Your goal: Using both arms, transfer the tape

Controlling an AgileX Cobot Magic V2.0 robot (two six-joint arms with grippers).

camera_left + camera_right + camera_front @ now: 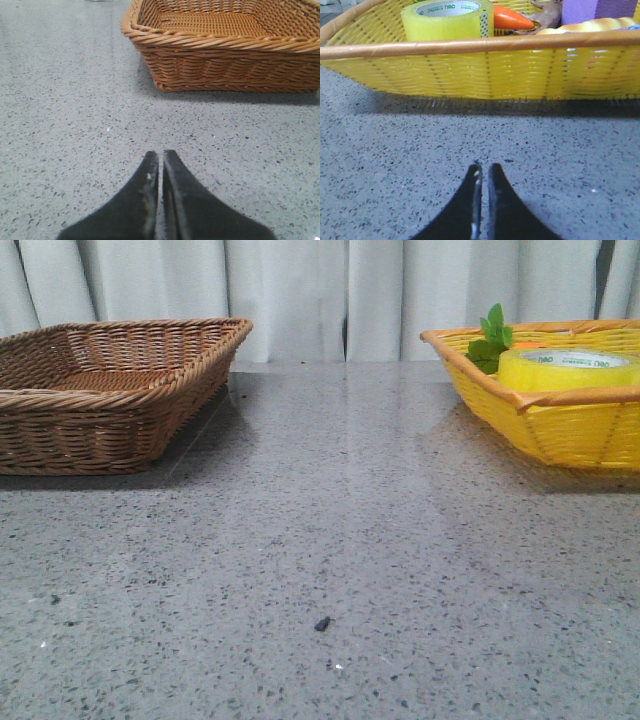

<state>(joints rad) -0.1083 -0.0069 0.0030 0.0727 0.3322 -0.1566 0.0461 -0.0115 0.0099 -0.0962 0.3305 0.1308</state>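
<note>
Grey speckled stone table (330,540), pale curtains (300,290) behind. At the left of the front view, a brown wicker basket (110,390), nothing visible inside it. At the right, a yellow woven basket (560,425) with a tan rim, holding the tape (566,368): a thick translucent yellow roll lying flat, hole upward, white printed core ring showing, set against the near wall of the basket. Just behind the roll, an orange carrot (512,19) with green leaves (492,338) poking above the rim. In the right wrist view, also a brownish lumpy item (547,15), a purple block (595,9) and a pale yellow rounded object (585,26) in the same basket, their nature hard to tell. Neither arm visible from the front. Left gripper (161,156) seen only from its own wrist camera: black angular fingers pressed together with barely a slit between, nothing held, hovering over bare table, pointed toward the brown basket, well apart from it. Right gripper (484,167) likewise closed to a thin gap, empty, over bare table in front of the yellow basket, the near wall of the basket between fingertips and tape. Small dark speck (322,623) on the table near the front-centre. Tape untouched, inside the yellow basket, well apart from both grippers.
</note>
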